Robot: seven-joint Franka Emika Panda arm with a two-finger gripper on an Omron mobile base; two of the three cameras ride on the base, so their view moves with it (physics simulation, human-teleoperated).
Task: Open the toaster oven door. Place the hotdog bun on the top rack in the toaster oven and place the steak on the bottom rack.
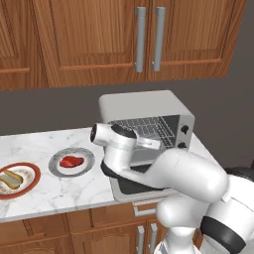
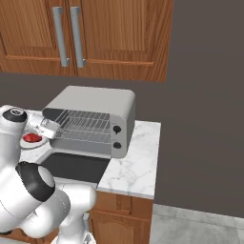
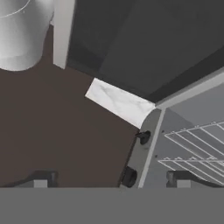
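Note:
The light grey toaster oven [image 1: 144,104] stands on the counter with its door [image 2: 76,167] folded down flat, dark glass facing up. Inside I see the top rack [image 2: 88,118] and the bottom rack [image 2: 83,137], both bare. My gripper [image 2: 58,128] hovers at the left of the oven mouth, just above the door; in the hand view its fingertips [image 3: 41,179] stand wide apart with nothing between them, so it is open. The red steak [image 1: 72,161] lies on a grey plate to the oven's left. Further left, the tan hotdog bun [image 1: 11,178] rests on a red-rimmed plate.
Wooden wall cabinets [image 1: 99,34] hang above the marble counter [image 2: 136,162]. The oven's dark knobs [image 3: 142,137] sit on its right front panel. My own arm [image 1: 183,173] crosses in front of the open door. The counter ends just right of the oven.

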